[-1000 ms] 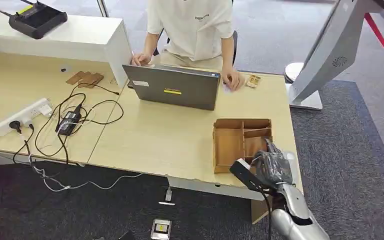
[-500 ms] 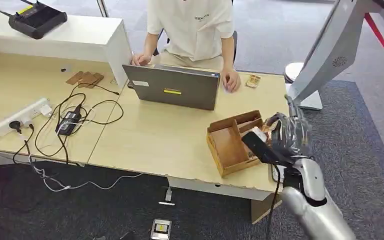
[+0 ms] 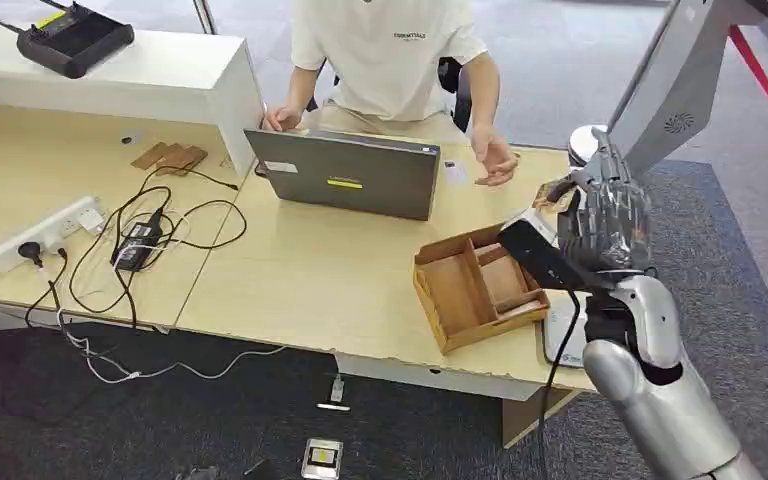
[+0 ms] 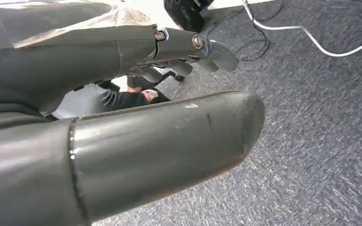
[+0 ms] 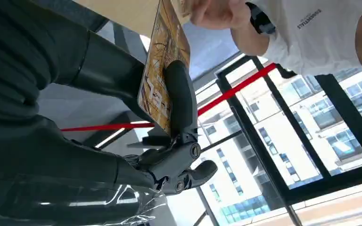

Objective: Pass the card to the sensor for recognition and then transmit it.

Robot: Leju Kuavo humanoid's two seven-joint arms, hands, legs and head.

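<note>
My right hand (image 3: 608,222) is raised above the table's right end, close below the slanted grey sensor stand (image 3: 660,95). It pinches a brown patterned card (image 3: 560,190) between thumb and a finger. The right wrist view shows the card (image 5: 162,70) at a slant, pressed by a dark finger (image 5: 181,101) of the hand (image 5: 75,122). A person's hand (image 3: 495,160) hovers palm-up just left of the card. My left hand (image 4: 122,99) hangs over grey carpet, fingers apart, holding nothing.
A wooden divided tray (image 3: 430,275) sits skewed on the table's right part, with a white device (image 3: 560,335) by the table edge. A laptop (image 3: 350,175) stands before the seated person (image 3: 390,50). Cables and a power strip (image 3: 45,235) lie at the left.
My right hand rose from the tray's near edge up and away toward the sensor stand, carrying the card. The tray was knocked askew. The person lifted a hand off the table.
</note>
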